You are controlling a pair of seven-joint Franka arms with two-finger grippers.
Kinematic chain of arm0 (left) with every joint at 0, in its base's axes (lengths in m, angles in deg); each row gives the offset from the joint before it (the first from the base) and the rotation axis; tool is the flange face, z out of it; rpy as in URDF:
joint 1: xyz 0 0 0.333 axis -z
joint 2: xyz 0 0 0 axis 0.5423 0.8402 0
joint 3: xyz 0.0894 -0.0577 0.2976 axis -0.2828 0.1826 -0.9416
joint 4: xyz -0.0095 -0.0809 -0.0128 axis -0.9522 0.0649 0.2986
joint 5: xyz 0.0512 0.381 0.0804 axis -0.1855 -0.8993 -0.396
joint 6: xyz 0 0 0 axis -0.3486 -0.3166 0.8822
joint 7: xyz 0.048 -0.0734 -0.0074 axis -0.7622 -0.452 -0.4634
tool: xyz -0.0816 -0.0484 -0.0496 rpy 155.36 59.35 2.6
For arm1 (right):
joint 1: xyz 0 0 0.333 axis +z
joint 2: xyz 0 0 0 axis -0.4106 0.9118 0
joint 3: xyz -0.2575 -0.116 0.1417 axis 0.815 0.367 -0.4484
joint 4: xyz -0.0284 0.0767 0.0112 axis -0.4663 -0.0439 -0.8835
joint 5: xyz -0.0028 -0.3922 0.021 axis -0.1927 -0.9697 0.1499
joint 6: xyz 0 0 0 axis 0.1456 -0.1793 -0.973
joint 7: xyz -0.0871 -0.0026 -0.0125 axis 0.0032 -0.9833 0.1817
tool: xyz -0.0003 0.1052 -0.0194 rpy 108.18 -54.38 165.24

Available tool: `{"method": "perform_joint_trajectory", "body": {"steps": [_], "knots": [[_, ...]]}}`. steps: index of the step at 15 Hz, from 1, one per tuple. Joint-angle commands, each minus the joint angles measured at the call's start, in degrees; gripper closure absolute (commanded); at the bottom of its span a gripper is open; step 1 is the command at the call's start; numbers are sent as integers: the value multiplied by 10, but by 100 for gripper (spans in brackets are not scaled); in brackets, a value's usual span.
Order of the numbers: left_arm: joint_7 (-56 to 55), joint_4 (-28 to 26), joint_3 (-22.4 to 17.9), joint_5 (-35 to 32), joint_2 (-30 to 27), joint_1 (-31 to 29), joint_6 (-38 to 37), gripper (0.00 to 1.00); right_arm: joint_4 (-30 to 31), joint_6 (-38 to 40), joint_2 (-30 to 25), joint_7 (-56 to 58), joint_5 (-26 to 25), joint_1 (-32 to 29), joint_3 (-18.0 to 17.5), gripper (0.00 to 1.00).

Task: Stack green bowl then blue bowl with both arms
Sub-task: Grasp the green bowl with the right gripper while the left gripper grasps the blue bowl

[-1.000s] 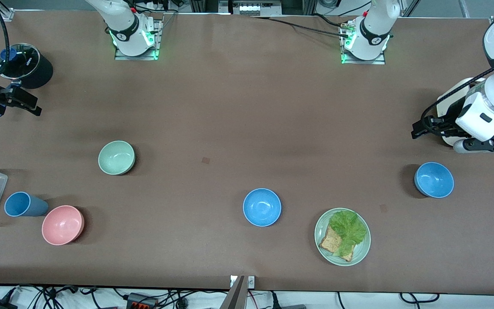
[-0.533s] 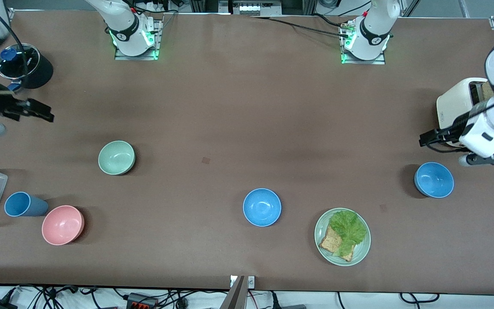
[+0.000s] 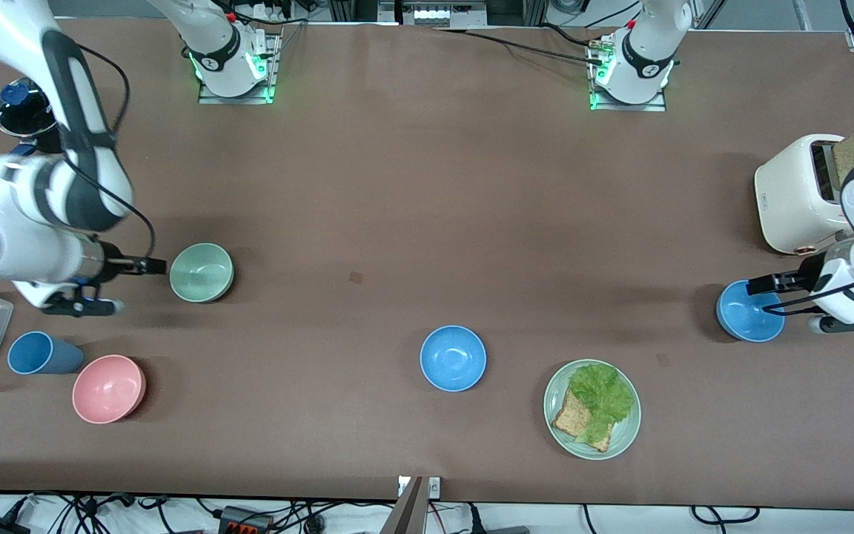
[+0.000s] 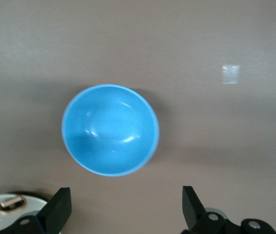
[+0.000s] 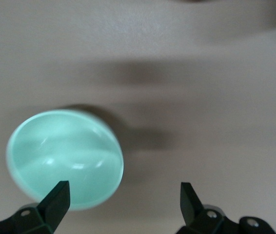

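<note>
Right arm: swung in fast from the table edge over the last second; the right gripper [image 3: 151,265] now hovers at nine o'clock of the green bowl [image 3: 202,272], tips still well above its rim.
Right fingers: apart, nothing between them; the right wrist view shows one finger over the bowl's rim, so no grasp yet.
Left arm: dropped away from the toaster [image 3: 794,194], and the left gripper [image 3: 758,283] is now over the twelve o'clock rim of the blue bowl [image 3: 752,315].
Left fingers: spread wide and empty; the left wrist view shows the whole bowl ahead of them.
Green bowl: unmoved, upright on the table toward the right arm's end, at one o'clock of the pink bowl [image 3: 108,388].
Blue bowl: unmoved, upright toward the left arm's end, at two o'clock of the plate [image 3: 554,415].
Second blue bowl [image 3: 453,358]: mid-table and untouched; neither arm is heading for it.
What it means: both grippers still have to descend, and the stack has not been started. The likely next step is lowering, then closing on each rim.
Watch for: a thin-rim pinch could tip or push a light bowl.
</note>
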Motion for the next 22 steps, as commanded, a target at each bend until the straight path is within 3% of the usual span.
{"method": "perform_joint_trajectory", "body": {"steps": [1, 3, 4, 7, 10, 12, 14, 19, 22], "knots": [[74, 18, 6, -8, 28, -33, 32, 0, 32, -42, 10, -2, -3, -4, -4, 0], [116, 18, 6, -8, 53, -59, 74, 0, 33, -39, 19, -3, 0, -2, -5, 0], [126, 18, 6, -8, 60, -64, 81, 0, 33, -39, 29, -3, 1, -3, -5, 11], [139, 18, 6, -8, 80, -69, 85, 0, 32, -40, 42, -4, 4, -2, -6, 59], [171, 18, 7, -3, 106, -87, 113, 0, 31, -34, 40, -6, 4, -3, -14, 100], [175, 17, 10, -3, 121, -87, 123, 5, 26, -26, 34, -7, 4, -2, -32, 100], [175, 17, 12, -1, 131, -86, 136, 17, 7, -11, 31, -3, 6, -2, -60, 100], [174, 18, 13, 0, 138, -85, 138, 46, -29, 13, 29, -8, 7, 10, -197, 100], [173, 24, 14, -2, 136, -83, 136, 69, -31, 11, 31, -95, 8, 80, -212, 100]]}}
